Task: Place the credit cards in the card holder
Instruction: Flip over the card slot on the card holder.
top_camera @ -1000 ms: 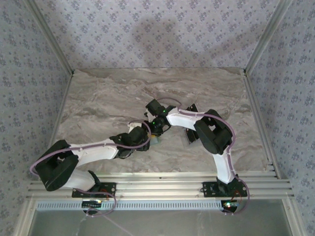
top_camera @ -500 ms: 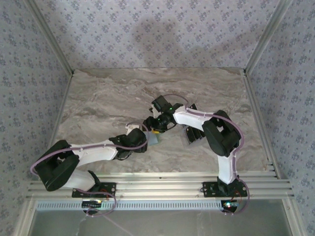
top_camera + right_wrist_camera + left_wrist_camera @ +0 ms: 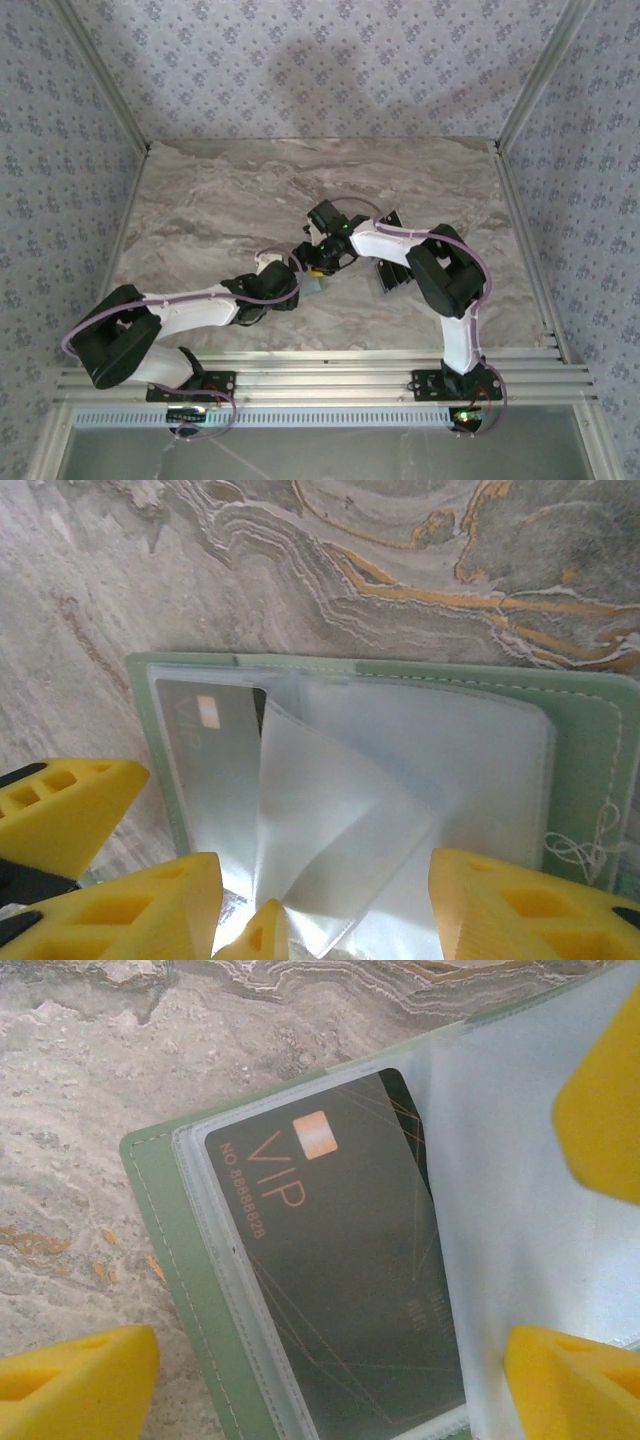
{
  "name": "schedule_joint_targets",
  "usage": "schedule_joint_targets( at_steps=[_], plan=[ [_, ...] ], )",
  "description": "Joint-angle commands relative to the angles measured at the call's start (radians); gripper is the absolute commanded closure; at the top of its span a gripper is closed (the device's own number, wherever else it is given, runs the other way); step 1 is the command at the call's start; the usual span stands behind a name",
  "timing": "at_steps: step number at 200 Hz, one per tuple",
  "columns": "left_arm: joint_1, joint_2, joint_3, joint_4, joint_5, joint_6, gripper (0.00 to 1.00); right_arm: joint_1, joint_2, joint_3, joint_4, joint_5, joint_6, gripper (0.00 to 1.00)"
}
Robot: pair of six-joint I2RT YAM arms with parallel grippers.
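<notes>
The card holder (image 3: 165, 1250) lies open and flat on the marble table (image 3: 200, 200), near the middle, its sage-green cover down and its clear sleeves facing up. A dark credit card marked VIP (image 3: 340, 1290) sits inside the sleeve at one end. In the right wrist view the same card (image 3: 215, 750) shows through the plastic, and a loose sleeve leaf (image 3: 330, 830) curls up from the holder (image 3: 590, 740).

The left gripper (image 3: 330, 1360) hangs right over the holder with its yellow fingers spread wide. One finger is over bare table just beside the green edge, the other over the pale sleeves; it grasps nothing.

The right gripper (image 3: 325, 880) is also parted, and the raised leaf runs down between its fingers. Whether a finger touches the leaf cannot be told.

From above, both grippers meet over the holder (image 3: 315, 286). The other credit cards (image 3: 386, 280) lie near it, partly under the right arm.
</notes>
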Motion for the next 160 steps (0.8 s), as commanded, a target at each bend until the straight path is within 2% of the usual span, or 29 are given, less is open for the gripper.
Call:
schedule_joint_targets(
  at_steps=[1, 78, 123, 160],
  plan=[
    [0.008, -0.032, 0.0, -0.008, -0.017, -0.004, 0.1, 0.011, 0.037, 0.011, -0.003, -0.013, 0.019, 0.41],
    [0.014, -0.108, -0.009, -0.029, -0.012, -0.001, 0.09, 0.028, 0.031, 0.039, -0.003, -0.028, 0.031, 0.41],
    [0.012, -0.346, -0.077, -0.09, -0.043, -0.047, 0.07, 0.066, 0.014, 0.097, -0.042, -0.015, 0.034, 0.41],
    [0.013, -0.584, -0.148, -0.193, -0.086, -0.112, 0.06, 0.092, 0.071, 0.177, -0.091, -0.001, 0.035, 0.41]
  ],
)
